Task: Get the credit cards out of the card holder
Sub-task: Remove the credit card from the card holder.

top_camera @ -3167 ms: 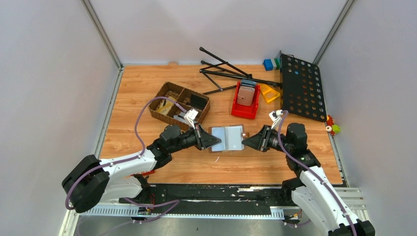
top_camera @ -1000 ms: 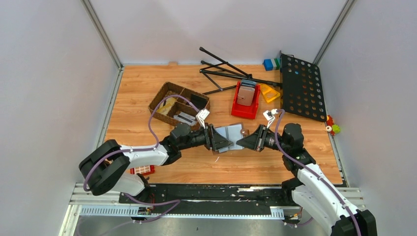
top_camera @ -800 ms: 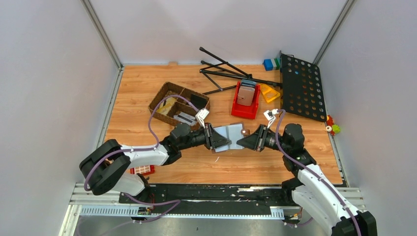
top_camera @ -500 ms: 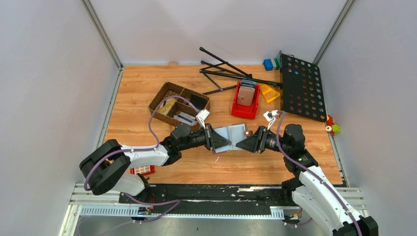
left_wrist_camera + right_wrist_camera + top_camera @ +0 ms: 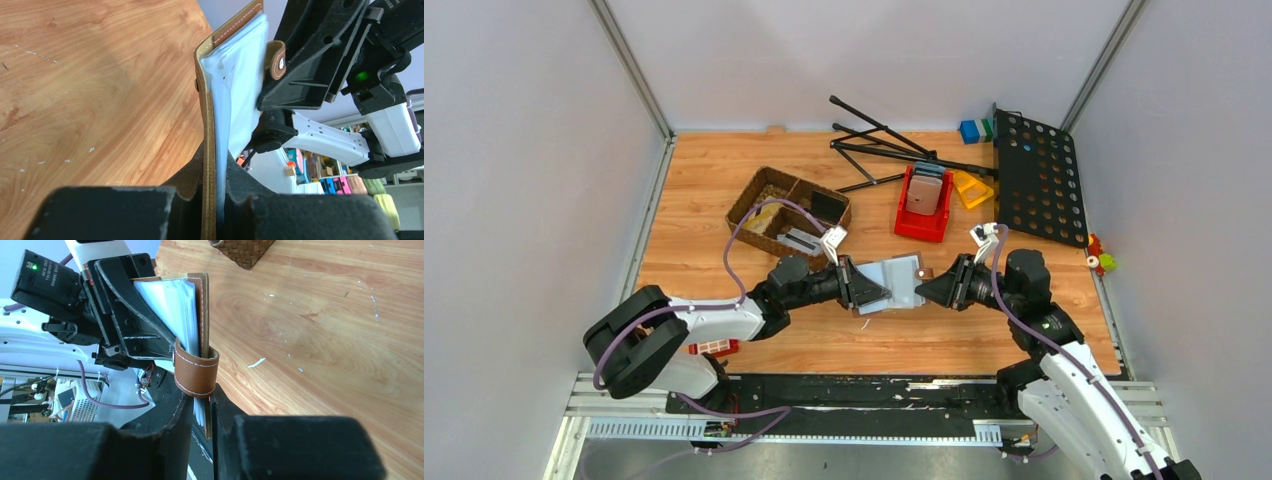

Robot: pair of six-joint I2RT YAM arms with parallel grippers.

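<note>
The card holder [image 5: 896, 281] is a brown leather-look wallet, open, with pale silvery sleeves facing up, held well above the table between both grippers. My left gripper [image 5: 871, 290] is shut on its left edge, where the left wrist view shows leather and sleeves [image 5: 234, 90] pinched between the fingers [image 5: 212, 200]. My right gripper [image 5: 923, 287] is shut on its right edge, just below the tab clasp [image 5: 196, 371]; the wallet [image 5: 192, 310] lies roughly flat there. No separate credit card shows; any are hidden in the sleeves.
A woven basket [image 5: 754, 195] with flat grey pieces [image 5: 801, 239] stands behind my left arm. A red bin [image 5: 924, 222] holds a pinkish slab [image 5: 924, 194]. A black folding stand [image 5: 884, 148] and a perforated black panel [image 5: 1036, 178] lie at the back right. A red block [image 5: 714, 346] lies near the left base.
Both grippers kept the card holder off the table and shifted it only slightly. In the last half second my right gripper drew a little to the right, spreading the holder flatter.
</note>
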